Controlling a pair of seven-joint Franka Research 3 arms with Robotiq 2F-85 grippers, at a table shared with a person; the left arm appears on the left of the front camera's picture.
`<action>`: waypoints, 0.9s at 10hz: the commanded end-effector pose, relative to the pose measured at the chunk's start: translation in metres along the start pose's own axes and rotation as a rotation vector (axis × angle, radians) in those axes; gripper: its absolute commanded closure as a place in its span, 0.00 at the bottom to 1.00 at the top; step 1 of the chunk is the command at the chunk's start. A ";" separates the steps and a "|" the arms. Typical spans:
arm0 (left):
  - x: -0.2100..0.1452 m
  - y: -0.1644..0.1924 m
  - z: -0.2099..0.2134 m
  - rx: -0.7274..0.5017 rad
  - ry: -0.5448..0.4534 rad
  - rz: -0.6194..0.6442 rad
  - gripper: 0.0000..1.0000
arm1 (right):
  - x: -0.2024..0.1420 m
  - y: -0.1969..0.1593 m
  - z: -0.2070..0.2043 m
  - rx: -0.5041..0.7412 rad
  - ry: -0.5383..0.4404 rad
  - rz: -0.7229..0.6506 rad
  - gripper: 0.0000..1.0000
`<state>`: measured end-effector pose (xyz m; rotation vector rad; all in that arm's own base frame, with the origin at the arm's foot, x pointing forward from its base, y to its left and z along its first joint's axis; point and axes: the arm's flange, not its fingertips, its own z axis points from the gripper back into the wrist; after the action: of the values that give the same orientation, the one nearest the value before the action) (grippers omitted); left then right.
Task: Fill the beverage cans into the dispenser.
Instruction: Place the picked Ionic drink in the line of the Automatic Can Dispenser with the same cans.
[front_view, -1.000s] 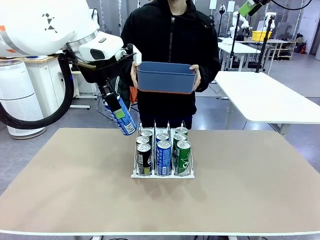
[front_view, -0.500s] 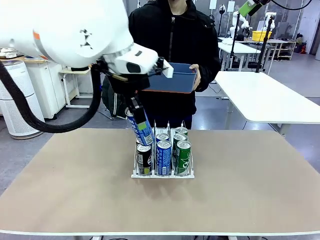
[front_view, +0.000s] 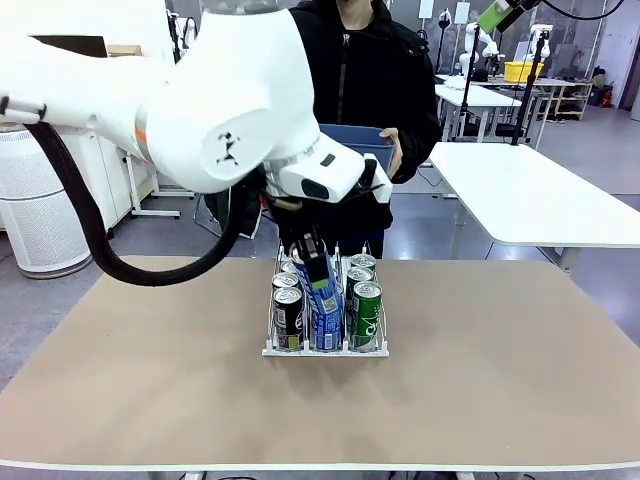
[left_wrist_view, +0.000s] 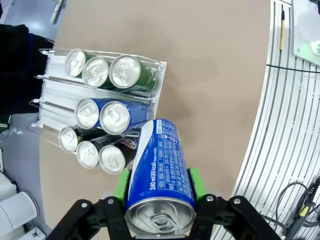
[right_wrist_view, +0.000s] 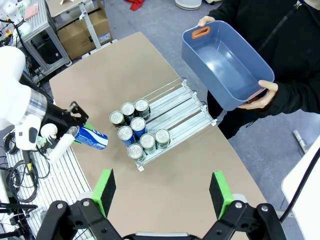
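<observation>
blue slim metal drink can (left_wrist_view: 160, 170) clamped in my left gripper (left_wrist_view: 159, 184), tilted above the clear three-lane wire-divided dispenser (front_view: 325, 345), my right gripper (right_wrist_view: 162, 192) spread wide, holding nothing

Left arm reaching across the middle above the worktop (front_view: 500, 380), wrist bent downward, left hand (left_wrist_view: 159, 187) clamped on a tilted blue beverage can (left_wrist_view: 160, 167), right hand (right_wrist_view: 162, 192) held high, fingers spread wide, gripping nothing
</observation>
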<state>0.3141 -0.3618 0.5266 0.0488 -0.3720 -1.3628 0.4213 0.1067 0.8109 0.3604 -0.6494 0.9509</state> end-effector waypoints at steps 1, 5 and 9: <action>0.000 -0.005 -0.022 -0.005 -0.008 -0.043 0.43 | -0.001 0.001 0.000 0.000 0.000 0.000 0.00; 0.005 -0.010 -0.055 -0.158 -0.008 -0.164 0.43 | -0.001 0.001 0.000 0.000 0.000 0.000 0.00; 0.003 -0.011 -0.049 -0.064 0.032 -0.074 0.43 | -0.001 0.001 0.000 0.000 0.000 0.000 0.00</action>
<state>0.3197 -0.3788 0.4743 0.0107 -0.2893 -1.4558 0.4213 0.1067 0.8110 0.3604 -0.6496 0.9509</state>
